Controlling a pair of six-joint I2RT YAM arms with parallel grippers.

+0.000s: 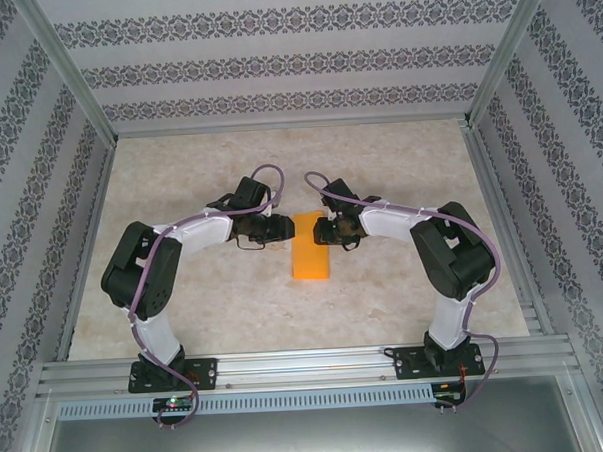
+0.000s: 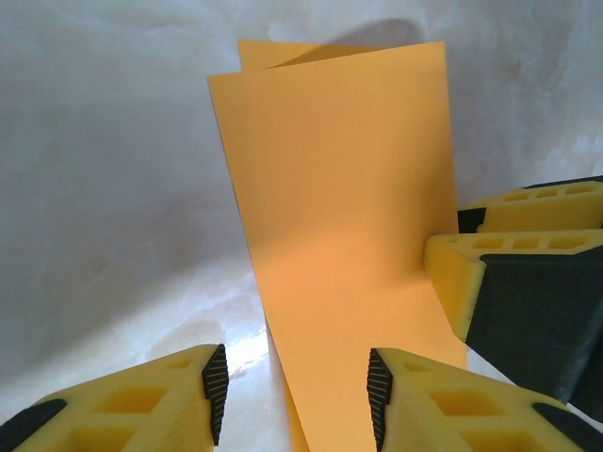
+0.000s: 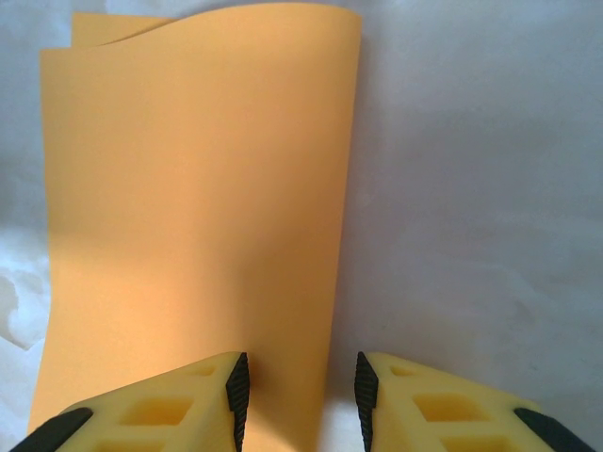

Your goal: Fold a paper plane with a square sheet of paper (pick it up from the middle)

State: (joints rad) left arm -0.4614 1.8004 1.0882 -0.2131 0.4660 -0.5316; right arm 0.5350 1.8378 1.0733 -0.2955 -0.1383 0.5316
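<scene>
Both arms are bent inward, elbows out. The left gripper and right gripper are held part-open, nothing clamped, at the far end of the folded bright orange paper sheet, laid flat on the pale marbled table.

The left arm and right arm I operate remotely wear white shells between black joint housings, each trailing a lilac cable up from a black base plate. My left hand and right hand have yellow, hollow-celled fingers faced with ribbed black pads.
</scene>
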